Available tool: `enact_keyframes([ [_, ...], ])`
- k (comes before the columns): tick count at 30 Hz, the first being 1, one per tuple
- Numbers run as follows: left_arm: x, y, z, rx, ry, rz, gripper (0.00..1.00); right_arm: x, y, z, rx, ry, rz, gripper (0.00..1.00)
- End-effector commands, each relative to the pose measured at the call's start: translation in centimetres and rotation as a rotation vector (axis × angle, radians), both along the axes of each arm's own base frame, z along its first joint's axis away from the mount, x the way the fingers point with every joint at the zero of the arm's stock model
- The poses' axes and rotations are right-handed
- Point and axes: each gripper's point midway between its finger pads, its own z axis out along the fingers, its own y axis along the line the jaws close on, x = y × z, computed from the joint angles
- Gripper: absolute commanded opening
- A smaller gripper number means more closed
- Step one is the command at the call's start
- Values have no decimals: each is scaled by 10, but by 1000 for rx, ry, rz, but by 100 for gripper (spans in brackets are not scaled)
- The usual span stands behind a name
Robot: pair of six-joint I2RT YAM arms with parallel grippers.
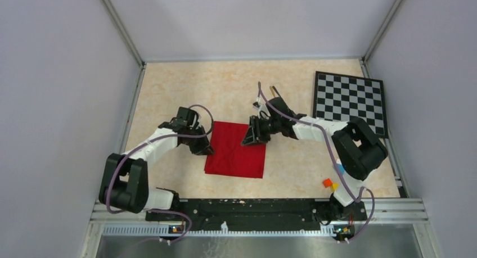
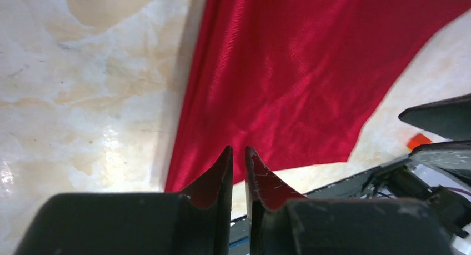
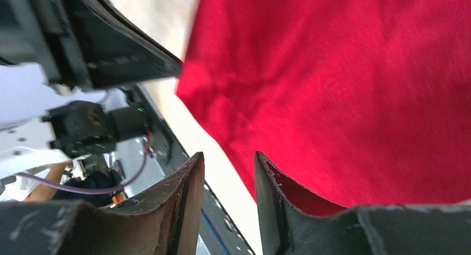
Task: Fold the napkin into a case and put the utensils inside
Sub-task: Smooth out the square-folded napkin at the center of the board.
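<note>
The table (image 1: 169, 95) gave me a wide pale surface, and the napkin (image 1: 236, 154) lay flat near its middle, just ahead of the two arm bases, as a red rectangle not yet narrowed into a case. I judged that spot suited both arms, since each could reach one side of it. The checkered board (image 1: 350, 103) sat well apart at the far right, out of the working area.

I had one arm on each flank: the left gripper (image 2: 239, 150) hung over the cloth's left edge near the near corner, jaws almost together with only a sliver between them and nothing pinched that I could see. The right gripper (image 3: 229, 158) hovered over the right edge, jaws parted a little and empty. Opposite edges seemed the sensible hold for the next fold.

The small coloured blocks (image 1: 329, 184) sat near the right base. A thin item (image 1: 274, 91) lay beyond the right wrist, perhaps a utensil, though too small to tell.
</note>
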Motion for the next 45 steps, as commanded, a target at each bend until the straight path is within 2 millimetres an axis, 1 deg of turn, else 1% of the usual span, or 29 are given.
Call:
enact_keyframes([
  [1,-1,8,-27,48,28,-3,17,-7,-13,-28,-27,-19,-4,37],
  [4,-11,11,-41,51,48,30,17,0,-23,-52,-63,-12,-22,35],
  [7,-24,16,-55,64,82,62,17,14,-36,-72,-121,-20,-55,35],
  [9,-33,16,-62,55,113,71,16,27,-45,-82,-192,-53,-70,35],
  [10,-38,14,-66,43,130,76,15,30,-52,-88,-247,-55,-75,35],
  [12,-47,7,-67,-5,153,68,15,41,-61,-90,-326,-94,-80,35],
  [13,-50,3,-66,-26,156,61,15,46,-63,-86,-350,-109,-80,36],
  [14,-52,-1,-64,-45,159,56,15,50,-62,-78,-354,-126,-75,37],
  [16,-55,-10,-57,-80,142,42,15,50,-62,-56,-343,-143,-78,41],
  [17,-55,-16,-51,-104,124,38,16,48,-64,-43,-341,-147,-87,43],
  [19,-58,-26,-43,-142,108,23,17,39,-75,-23,-352,-132,-116,48],
  [22,-64,-36,-37,-177,103,-3,18,14,-93,-10,-330,-51,-147,50],
  [25,-69,-44,-34,-196,94,-36,26,-13,-110,-15,-315,18,-162,52],
  [27,-72,-48,-32,-210,95,-61,31,-29,-124,-29,-314,72,-177,53],
  [28,-74,-49,-31,-216,95,-72,33,-34,-127,-32,-289,95,-181,53],
  [30,-75,-49,-27,-213,93,-93,34,-46,-127,-40,-256,139,-171,51],
  [32,-72,-46,-16,-191,55,-107,39,-57,-120,-43,-196,182,-158,49],
  [34,-67,-42,-5,-161,5,-119,47,-63,-117,-47,-163,210,-160,48],
  [37,-58,-32,4,-99,-59,-110,58,-66,-116,-51,-149,221,-163,47],
  [42,-51,-19,4,-15,-70,-77,65,-70,-111,-57,-132,251,-155,38],
  [45,-48,-16,4,1,-78,-62,67,-70,-111,-62,-133,263,-154,36],
])
